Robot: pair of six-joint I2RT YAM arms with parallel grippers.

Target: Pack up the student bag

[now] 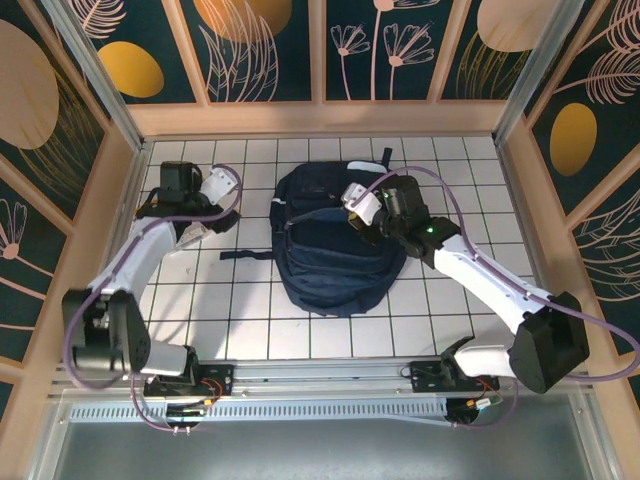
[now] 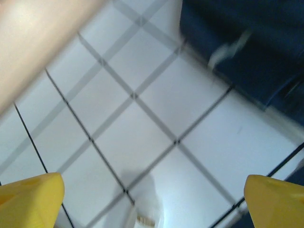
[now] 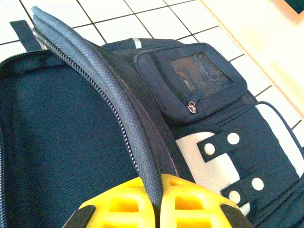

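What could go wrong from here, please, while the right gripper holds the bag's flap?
The right gripper pinches only the thin zippered flap edge of the student bag; the fabric might slip out when pulled. The left gripper hangs open over the table beside the bag, so a pull may drag the whole bag.

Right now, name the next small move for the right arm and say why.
Probably lift the right gripper a little, to raise the flap. Its jaws are shut on the zippered flap edge of the student bag, and the dark interior shows beside it. The left gripper hangs open over bare tile, holding nothing.
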